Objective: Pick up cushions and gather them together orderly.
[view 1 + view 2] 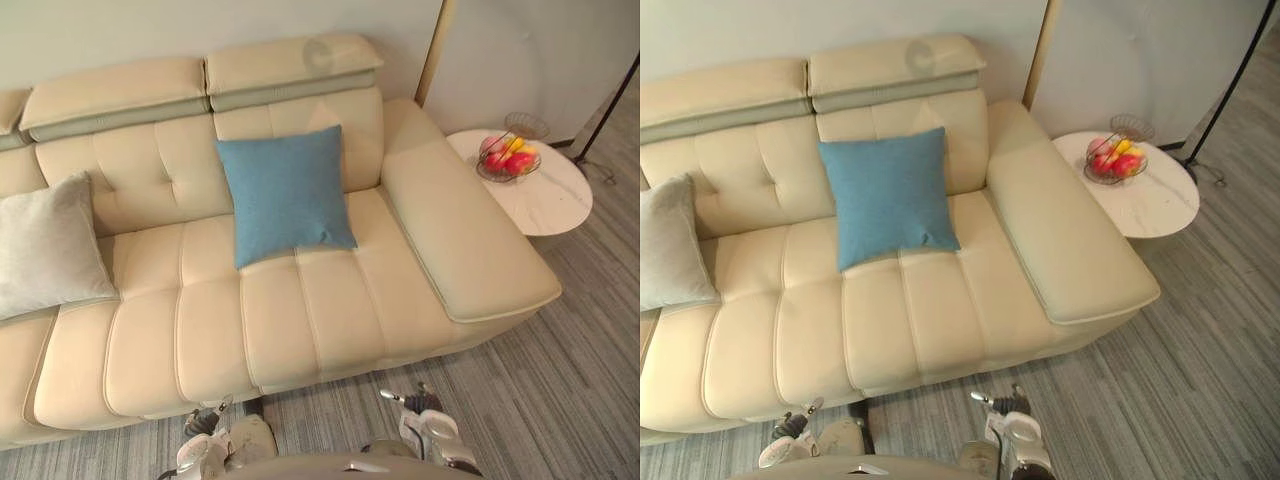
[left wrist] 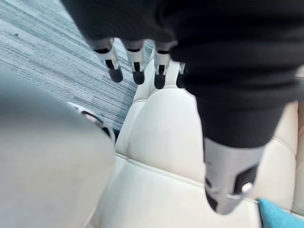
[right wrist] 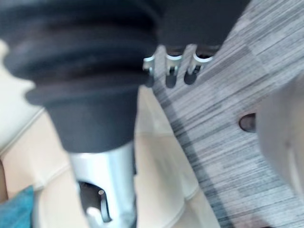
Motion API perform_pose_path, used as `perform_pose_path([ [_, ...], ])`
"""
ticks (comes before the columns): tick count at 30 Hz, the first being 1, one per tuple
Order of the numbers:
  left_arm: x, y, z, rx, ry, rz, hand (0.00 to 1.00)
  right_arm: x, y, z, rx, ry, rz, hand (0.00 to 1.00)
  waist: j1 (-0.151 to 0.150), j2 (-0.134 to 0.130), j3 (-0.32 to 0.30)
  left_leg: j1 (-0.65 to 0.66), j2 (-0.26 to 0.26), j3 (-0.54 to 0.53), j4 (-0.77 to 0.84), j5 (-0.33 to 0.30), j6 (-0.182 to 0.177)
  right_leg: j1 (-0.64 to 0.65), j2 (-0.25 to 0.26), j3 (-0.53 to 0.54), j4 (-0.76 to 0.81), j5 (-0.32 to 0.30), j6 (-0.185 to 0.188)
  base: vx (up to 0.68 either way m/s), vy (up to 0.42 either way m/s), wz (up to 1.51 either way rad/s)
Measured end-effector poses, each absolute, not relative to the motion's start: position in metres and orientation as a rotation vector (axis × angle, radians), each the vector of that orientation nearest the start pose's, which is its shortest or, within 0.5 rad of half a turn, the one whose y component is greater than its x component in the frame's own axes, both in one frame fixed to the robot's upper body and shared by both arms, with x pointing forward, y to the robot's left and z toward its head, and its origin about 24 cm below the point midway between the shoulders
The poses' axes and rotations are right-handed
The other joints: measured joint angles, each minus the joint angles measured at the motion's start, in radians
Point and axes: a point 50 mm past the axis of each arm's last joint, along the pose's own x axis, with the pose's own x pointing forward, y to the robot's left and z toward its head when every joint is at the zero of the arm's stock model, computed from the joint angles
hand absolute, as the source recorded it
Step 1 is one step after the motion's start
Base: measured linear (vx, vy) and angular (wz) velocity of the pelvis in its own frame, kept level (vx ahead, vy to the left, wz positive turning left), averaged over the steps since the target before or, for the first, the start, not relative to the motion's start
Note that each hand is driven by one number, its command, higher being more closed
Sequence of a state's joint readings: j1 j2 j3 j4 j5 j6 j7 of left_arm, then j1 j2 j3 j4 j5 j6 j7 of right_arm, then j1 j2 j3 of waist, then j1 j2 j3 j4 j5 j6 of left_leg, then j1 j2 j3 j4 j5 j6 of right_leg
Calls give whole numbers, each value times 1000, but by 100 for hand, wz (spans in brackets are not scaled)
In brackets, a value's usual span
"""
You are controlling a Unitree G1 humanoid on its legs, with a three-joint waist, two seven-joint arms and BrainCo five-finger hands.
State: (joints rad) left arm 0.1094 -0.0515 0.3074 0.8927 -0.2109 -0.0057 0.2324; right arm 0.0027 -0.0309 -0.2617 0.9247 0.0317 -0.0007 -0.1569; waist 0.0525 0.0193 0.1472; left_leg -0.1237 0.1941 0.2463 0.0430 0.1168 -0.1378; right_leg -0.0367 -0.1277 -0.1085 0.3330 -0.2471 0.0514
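Pre-grasp: no cushion lifted yet.
Left hand [image 2: 136, 59] and right hand [image 3: 171, 67] hang near sofa [image 1: 330, 300] front, fingers loose, empty; next reach blue cushion [image 1: 285, 192], carry left to grey cushion [image 1: 45, 245].

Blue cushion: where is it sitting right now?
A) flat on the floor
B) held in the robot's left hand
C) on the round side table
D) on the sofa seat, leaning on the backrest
D: the blue cushion stands on the seat of the sofa, propped against its backrest, apart from the grey cushion; the left hand and right hand hold nothing.
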Motion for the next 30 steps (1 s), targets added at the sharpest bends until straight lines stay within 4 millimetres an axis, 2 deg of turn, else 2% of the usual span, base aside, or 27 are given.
perform_pose_path([
  [1,104,193,-152,-259,994,625,0,142,-207,-140,56,926,-427,0,-3,-18,4,0,-28,-2,78,-16,22,-2,-27,7,-13,15,5,-205,137,-52],
  [2,103,196,-152,-255,992,629,0,137,-210,-141,64,935,-449,0,-8,-37,3,9,-68,-2,239,-107,55,-3,-61,29,-48,43,12,-188,159,-86],
  [3,100,195,-153,-256,1003,632,0,132,-211,-143,67,943,-461,0,-7,-34,4,38,-78,-3,327,-217,52,-5,-55,75,-85,60,20,-212,219,-108],
  [4,97,195,-154,-258,1010,637,0,129,-211,-144,68,951,-464,0,-5,-26,1,71,-77,-8,335,-276,48,-12,-40,106,-105,77,20,-197,261,-131],
  [5,92,192,-156,-273,1028,640,0,122,-211,-146,72,969,-471,0,-3,-3,-5,111,-75,-25,280,-360,57,-27,-3,149,-132,104,32,-208,249,-146],
  [6,91,199,-156,-271,1026,649,0,113,-208,-150,103,996,-492,0,-3,-24,-15,112,-98,17,241,-372,44,-36,-6,201,-172,155,38,-164,195,-129],
  [7,89,199,-156,-272,1027,651,0,109,-207,-151,106,1008,-496,0,-6,-33,-17,121,-103,27,221,-372,44,-41,-3,204,-172,173,45,-113,172,-106],
  [9,87,201,-156,-274,1028,659,0,105,-208,-152,126,1015,-518,0,-10,-42,-20,133,-121,34,191,-372,44,-43,14,209,-183,207,34,-31,162,-74],
  [10,86,202,-156,-270,1031,662,0,101,-208,-153,137,1024,-533,0,-14,-50,-26,141,-150,39,160,-367,45,-21,31,208,-222,240,28,1,147,-81],
  [12,86,200,-157,-274,1038,656,0,99,-209,-153,138,1025,-537,0,-17,-37,-34,145,-165,58,138,-331,71,-18,31,210,-270,255,30,45,124,-71],
  [13,84,198,-158,-258,1057,642,0,100,-209,-153,155,1019,-548,0,-33,-37,-37,154,-175,75,121,-314,101,-18,33,222,-284,268,41,98,96,-47],
  [14,84,197,-159,-253,1063,630,0,100,-210,-153,161,1018,-555,0,-34,-30,-39,169,-179,90,111,-302,116,-18,35,237,-287,269,42,120,83,-40],
  [16,85,192,-160,-236,1077,602,0,99,-212,-153,169,1018,-572,0,-33,-16,-49,189,-180,102,106,-301,118,-16,47,261,-287,271,40,156,32,-47],
  [18,87,191,-160,-221,1074,584,0,98,-212,-153,169,1020,-572,0,-27,-15,-50,202,-176,107,106,-301,118,-14,55,270,-287,272,39,100,-10,-48],
  [21,95,187,-158,-210,1060,548,0,99,-210,-153,172,1019,-569,0,-25,-16,-50,218,-156,139,107,-304,119,-35,88,311,-282,291,17,45,-55,-71],
  [24,99,186,-158,-211,1052,542,0,102,-210,-152,185,1003,-570,0,-22,-14,-44,233,-128,232,112,-319,115,-83,136,339,-263,331,3,-15,-45,-119],
  [25,100,185,-158,-212,1051,540,0,104,-210,-151,185,995,-568,0,-23,-11,-41,235,-110,273,114,-323,115,-108,152,301,-262,353,-4,-17,-88,-128],
  [26,102,187,-157,-203,1044,536,0,109,-210,-150,187,982,-564,0,-21,-2,-28,240,-99,336,114,-328,115,-127,144,183,-248,320,-63,-65,-159,-146],
  [27,108,183,-156,-201,1033,518,0,113,-214,-147,195,960,-579,0,-27,2,-17,254,-87,385,106,-331,114,-167,101,6,-163,256,-85,-79,-145,-136],
  [28,111,180,-155,-194,1027,498,0,113,-218,-146,188,950,-586,0,-30,18,-5,266,-73,427,103,-331,107,-190,46,-161,-79,205,-85,-92,-111,-101],
  [29,113,179,-154,-192,1021,489,0,113,-219,-145,185,948,-588,0,-31,23,-3,276,-67,450,102,-331,100,-191,21,-243,-42,182,-87,-80,-92,-107],
  [30,111,177,-155,-182,1031,475,0,113,-222,-145,175,943,-590,0,-31,31,-4,299,-49,507,90,-326,78,-180,-38,-428,46,137,-104,-42,-179,-123],
])
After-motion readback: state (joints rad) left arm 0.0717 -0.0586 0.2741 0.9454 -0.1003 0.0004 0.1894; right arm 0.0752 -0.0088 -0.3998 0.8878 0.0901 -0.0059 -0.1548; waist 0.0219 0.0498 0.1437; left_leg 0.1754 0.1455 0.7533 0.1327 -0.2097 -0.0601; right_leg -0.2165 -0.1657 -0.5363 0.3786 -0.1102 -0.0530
